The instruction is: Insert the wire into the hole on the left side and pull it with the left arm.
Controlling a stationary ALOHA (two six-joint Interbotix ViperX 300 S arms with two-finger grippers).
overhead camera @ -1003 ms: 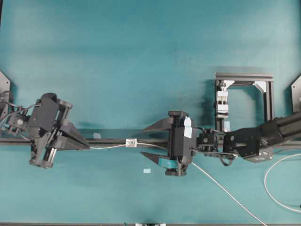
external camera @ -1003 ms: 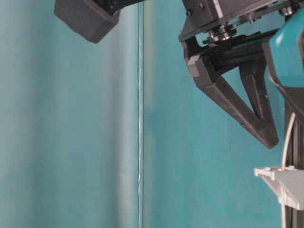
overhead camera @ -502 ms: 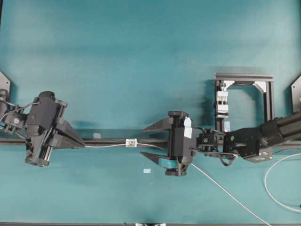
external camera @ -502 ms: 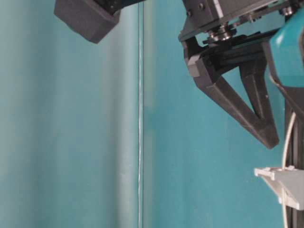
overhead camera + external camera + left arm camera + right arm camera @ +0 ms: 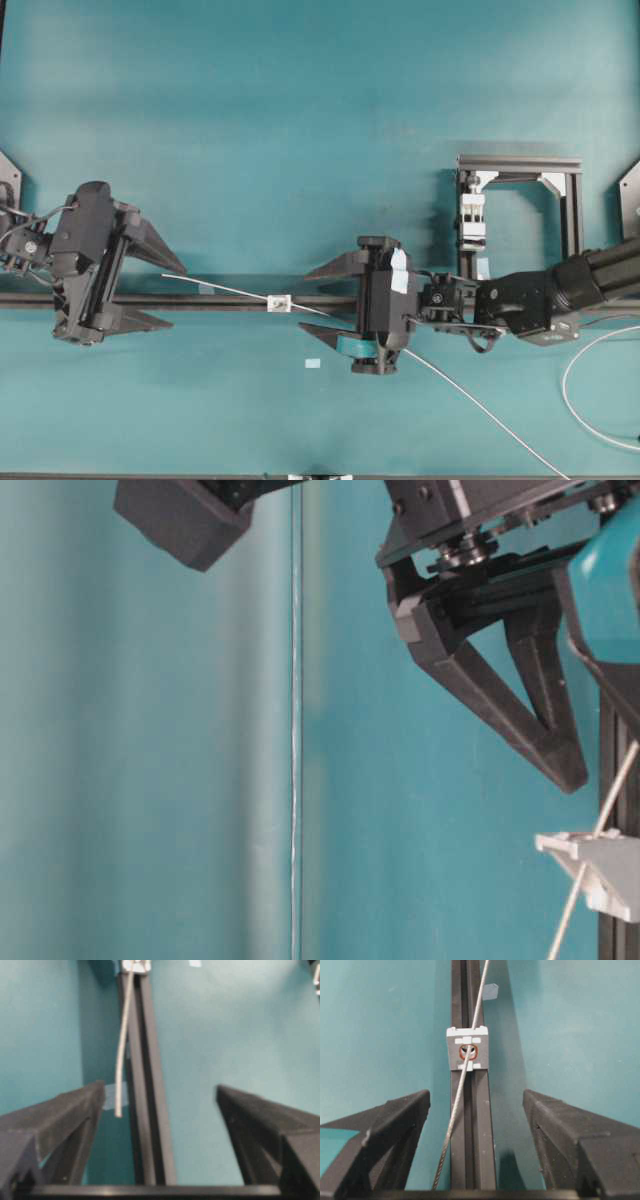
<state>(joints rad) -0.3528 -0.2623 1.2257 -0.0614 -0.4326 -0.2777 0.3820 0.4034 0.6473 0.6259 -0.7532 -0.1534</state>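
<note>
Wire (image 5: pixel 225 291): threaded through hole (image 5: pixel 279 302) at centre frame, long axis slanting up-left, free end lying loose between the spread fingers of left claw (image 5: pixel 152 290), the nearer; right claw (image 5: pixel 328 298) likewise spread, holding nothing, on the teal surface (image 5: pixel 300 120).

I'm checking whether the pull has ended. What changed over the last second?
The left end effector opened and let go of the wire; its freed end sprang up off the rail, slanting. The wire stays threaded through the hole, and the right end effector stayed open and still.
</note>
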